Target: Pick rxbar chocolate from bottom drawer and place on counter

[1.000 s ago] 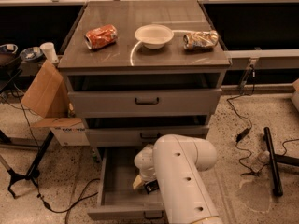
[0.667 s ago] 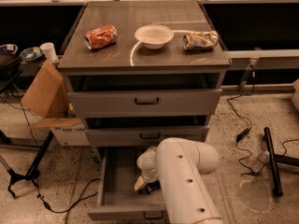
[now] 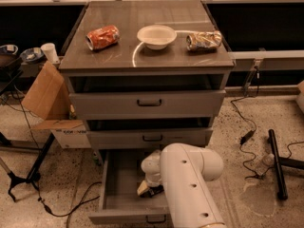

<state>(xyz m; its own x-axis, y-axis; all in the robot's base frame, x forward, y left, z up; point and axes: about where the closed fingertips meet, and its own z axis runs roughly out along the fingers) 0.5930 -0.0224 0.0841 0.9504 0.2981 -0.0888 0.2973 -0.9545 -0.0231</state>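
white arm (image 3: pixel 190 184) down into open grey bottom drawer (image 3: pixel 118 194), pincer (image 3: pixel 151 190) low near its middle (released or clenched: cannot tell).

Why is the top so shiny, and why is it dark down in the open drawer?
Camera view: light glares off the glossy counter, a bright arc curling by the bowl; the bottom drawer sits shaded below, with the gripper inside it.
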